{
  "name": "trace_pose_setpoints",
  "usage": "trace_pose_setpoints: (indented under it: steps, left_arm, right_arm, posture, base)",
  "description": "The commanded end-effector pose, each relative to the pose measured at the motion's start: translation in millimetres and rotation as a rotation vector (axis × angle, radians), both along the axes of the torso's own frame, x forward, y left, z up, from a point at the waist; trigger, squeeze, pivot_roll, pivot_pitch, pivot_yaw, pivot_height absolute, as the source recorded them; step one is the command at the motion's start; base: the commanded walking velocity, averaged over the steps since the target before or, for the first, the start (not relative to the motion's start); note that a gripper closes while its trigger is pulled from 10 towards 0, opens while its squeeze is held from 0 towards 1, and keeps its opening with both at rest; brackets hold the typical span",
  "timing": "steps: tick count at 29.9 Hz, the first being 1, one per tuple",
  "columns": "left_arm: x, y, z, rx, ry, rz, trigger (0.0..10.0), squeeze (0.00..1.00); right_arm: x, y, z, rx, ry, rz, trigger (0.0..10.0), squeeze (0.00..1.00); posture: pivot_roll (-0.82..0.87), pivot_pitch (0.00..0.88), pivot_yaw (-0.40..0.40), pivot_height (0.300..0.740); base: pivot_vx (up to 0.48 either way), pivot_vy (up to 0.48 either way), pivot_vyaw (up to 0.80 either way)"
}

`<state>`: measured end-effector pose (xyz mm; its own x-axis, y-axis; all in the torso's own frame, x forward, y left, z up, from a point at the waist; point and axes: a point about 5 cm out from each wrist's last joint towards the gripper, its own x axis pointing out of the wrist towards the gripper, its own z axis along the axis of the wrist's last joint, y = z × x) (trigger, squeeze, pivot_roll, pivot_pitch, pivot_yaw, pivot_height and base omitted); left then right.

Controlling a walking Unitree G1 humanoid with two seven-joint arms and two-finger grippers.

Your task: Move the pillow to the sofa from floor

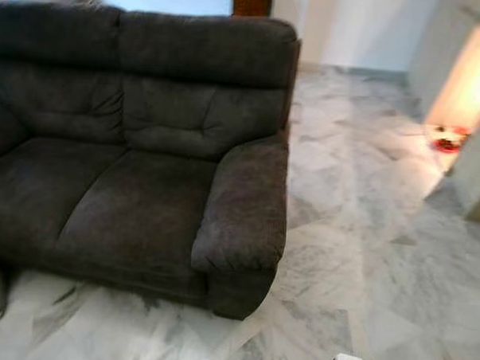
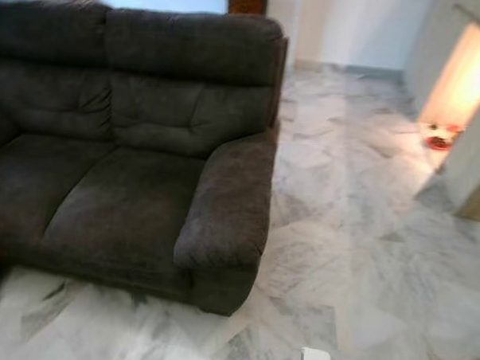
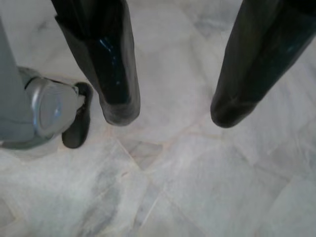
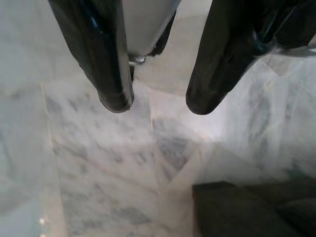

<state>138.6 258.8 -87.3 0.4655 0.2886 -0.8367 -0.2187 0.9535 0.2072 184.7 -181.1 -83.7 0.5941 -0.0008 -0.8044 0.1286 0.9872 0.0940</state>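
Soft overall blur, warm glare from doorway point(image 1: 467, 86) at right, dark sofa point(image 1: 137, 159) underlit, marble floor point(image 1: 365, 233) evenly bright

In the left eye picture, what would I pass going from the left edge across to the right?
Sofa seat cushions → sofa armrest → bare marble floor → red things on the floor by the lit doorway.

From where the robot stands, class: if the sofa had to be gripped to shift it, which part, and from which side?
Probably the near armrest of the sofa, from the open marble floor on the robot's right. It is a padded roll jutting forward, its outer face exposed. The left gripper and right gripper hang over floor, jaws open.
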Motion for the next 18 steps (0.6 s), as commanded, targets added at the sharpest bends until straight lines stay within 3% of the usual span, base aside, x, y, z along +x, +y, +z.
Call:
trace_pose_setpoints:
  steps: [1,9,13,18]
  left_arm:
    - [-3.3,7.9,1.3,0.004,0.003,0.016,10.0,0.0]
    - [-17.8,28.8,4.4,0.016,0.013,0.037,10.0,0.0]
    - [-18.7,31.1,5.1,0.023,0.018,0.031,10.0,0.0]
    - [-10.7,27.7,6.0,0.037,0.019,0.012,10.0,0.0]
  right_arm:
    - [-1.6,2.3,-1.1,0.001,0.009,0.02,10.0,0.0]
    - [-1.2,2.3,-0.8,0.007,0.006,0.021,10.0,0.0]
    - [-1.4,2.1,-0.9,0.007,0.009,0.021,10.0,0.0]
    - [-2.2,1.5,-1.2,0.006,0.01,0.015,10.0,0.0]
  posture:
    - [0.07,0.068,0.025,0.74]
    - [0.08,0.079,0.019,0.74]
    - [0.07,0.082,0.017,0.74]
    - [0.07,0.089,0.019,0.74]
  base:
    - [0.0,0.424,0.0]
    - [0.0,0.424,0.0]
    - [0.0,0.422,0.0]
    - [0.0,0.0,0.0]
